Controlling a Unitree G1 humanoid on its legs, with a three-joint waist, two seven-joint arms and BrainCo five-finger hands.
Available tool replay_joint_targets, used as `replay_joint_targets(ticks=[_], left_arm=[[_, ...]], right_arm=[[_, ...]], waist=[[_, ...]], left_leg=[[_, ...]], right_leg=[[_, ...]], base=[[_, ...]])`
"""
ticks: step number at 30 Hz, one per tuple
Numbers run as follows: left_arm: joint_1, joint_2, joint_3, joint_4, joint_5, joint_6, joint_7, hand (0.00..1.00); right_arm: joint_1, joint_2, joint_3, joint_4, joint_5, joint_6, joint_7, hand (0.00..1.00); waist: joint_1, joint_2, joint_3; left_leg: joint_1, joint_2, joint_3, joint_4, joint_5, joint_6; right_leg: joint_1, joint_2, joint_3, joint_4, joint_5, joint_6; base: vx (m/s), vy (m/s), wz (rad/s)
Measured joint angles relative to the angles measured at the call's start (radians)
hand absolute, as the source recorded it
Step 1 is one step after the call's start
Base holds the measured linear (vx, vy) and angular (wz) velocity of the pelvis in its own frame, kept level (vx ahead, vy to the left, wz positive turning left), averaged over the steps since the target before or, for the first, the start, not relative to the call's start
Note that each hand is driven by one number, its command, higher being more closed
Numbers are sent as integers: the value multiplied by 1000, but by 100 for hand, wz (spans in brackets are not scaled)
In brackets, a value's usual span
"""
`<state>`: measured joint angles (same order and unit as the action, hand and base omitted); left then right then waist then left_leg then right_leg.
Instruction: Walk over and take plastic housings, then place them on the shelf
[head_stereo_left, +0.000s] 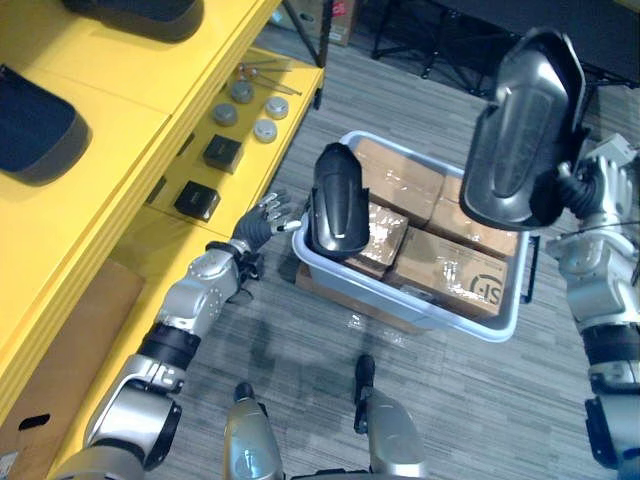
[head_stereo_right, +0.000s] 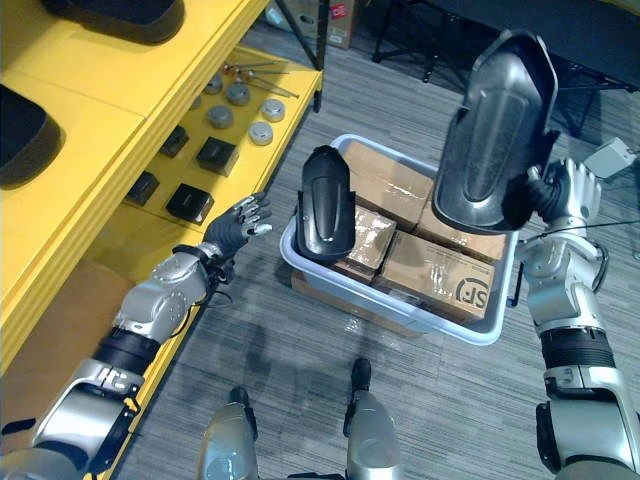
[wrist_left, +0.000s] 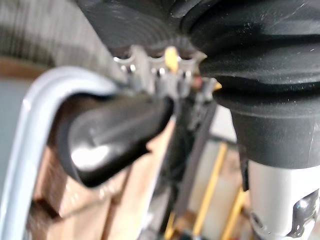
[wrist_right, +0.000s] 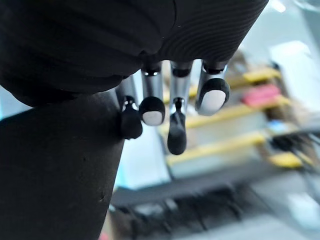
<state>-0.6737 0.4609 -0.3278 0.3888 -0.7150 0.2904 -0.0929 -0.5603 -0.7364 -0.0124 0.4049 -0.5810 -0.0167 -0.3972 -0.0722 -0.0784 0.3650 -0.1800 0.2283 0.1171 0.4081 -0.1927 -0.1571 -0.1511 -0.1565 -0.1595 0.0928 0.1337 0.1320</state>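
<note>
Raised housing (head_stereo_left: 525, 130): black, nearest you, held aloft above the grey bin (head_stereo_left: 420, 312); right hand (head_stereo_right: 562, 195) fingers clamped on its lower edge.
Second housing (head_stereo_left: 338, 200): upright on the boxes (head_stereo_left: 450, 265) in the bin.
Left hand (head_stereo_left: 262, 222): fingers apart, empty, just beside the bin rim.
Step, by judgement: picking. Next, you likely close the left hand on the raised housing, then turn to the yellow shelf (head_stereo_left: 120, 130).

Smooth, glossy plastic: the long black housing (head_stereo_left: 338, 200) leaning in the pale blue plastic bin (head_stereo_left: 440, 315), and the larger black housing (head_stereo_left: 525, 130) above the bin. Matt brown cardboard boxes (head_stereo_left: 450, 270) lie in the bin.
</note>
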Motion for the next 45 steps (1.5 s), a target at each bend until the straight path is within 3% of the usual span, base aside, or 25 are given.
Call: replay_joint_targets(ticks=[1,5,7,12,21,26,34,35,40,45], left_arm=[[-4,-4,-10,1,-31,20,-1,0],[-4,-41,-66,4,-92,29,0,0],[-4,-73,-90,3,-182,29,-1,0],[1,-120,-151,1,-259,10,1,0],[34,-171,-200,-118,-259,-109,-2,0],[73,-189,-236,-126,-244,-138,4,0],[127,-196,-293,-126,-165,-143,7,0],[127,-195,-307,-126,-119,-141,27,100],[188,-196,-320,-123,99,-133,89,100],[246,-196,-303,-120,174,-137,121,100]], right_arm=[[2,-3,1,-13,-32,-44,-23,100],[41,-14,24,-60,-86,-137,-68,100],[58,-14,56,-82,-138,-189,-86,100],[78,-14,106,-92,-183,-264,-98,100],[109,15,204,-116,-216,-269,-93,100],[125,50,257,-112,-222,-272,-81,100],[125,94,340,-56,-228,-240,-79,100],[125,97,349,-36,-228,-239,-84,100],[124,129,377,-20,-228,-225,-111,100],[124,168,392,-20,-228,-244,-133,100]], waist=[[-6,5,-3],[-14,15,-31],[-20,23,-46],[-14,44,-78],[-6,69,-110],[6,75,-141],[21,74,-162],[30,71,-168],[40,66,-190],[61,57,-195]], left_leg=[[10,1,2,-2,-3,-1],[23,0,7,-17,-5,0],[31,-1,9,-21,-5,0],[65,-3,30,-50,-4,-1],[106,-9,40,-81,-3,-2],[105,-12,41,-92,-2,-3],[98,-14,23,-95,3,-3],[101,-16,23,-100,8,-4],[111,-21,1,-136,32,-9],[111,-21,0,-142,40,-9]], right_leg=[[10,1,2,-2,0,0],[17,1,4,-11,0,0],[28,1,4,-19,0,0],[46,1,14,-37,1,2],[80,0,19,-69,5,6],[85,-1,18,-89,11,8],[103,-2,-6,-112,20,8],[103,-3,-7,-112,20,8],[121,-2,-31,-130,24,3],[121,-1,-32,-135,31,-1]], base=[[22,9,-12],[8,7,-2],[0,0,0],[23,8,-5],[34,12,-2],[0,0,0],[-3,10,6],[-6,9,5],[-10,-5,13],[-31,12,0]])
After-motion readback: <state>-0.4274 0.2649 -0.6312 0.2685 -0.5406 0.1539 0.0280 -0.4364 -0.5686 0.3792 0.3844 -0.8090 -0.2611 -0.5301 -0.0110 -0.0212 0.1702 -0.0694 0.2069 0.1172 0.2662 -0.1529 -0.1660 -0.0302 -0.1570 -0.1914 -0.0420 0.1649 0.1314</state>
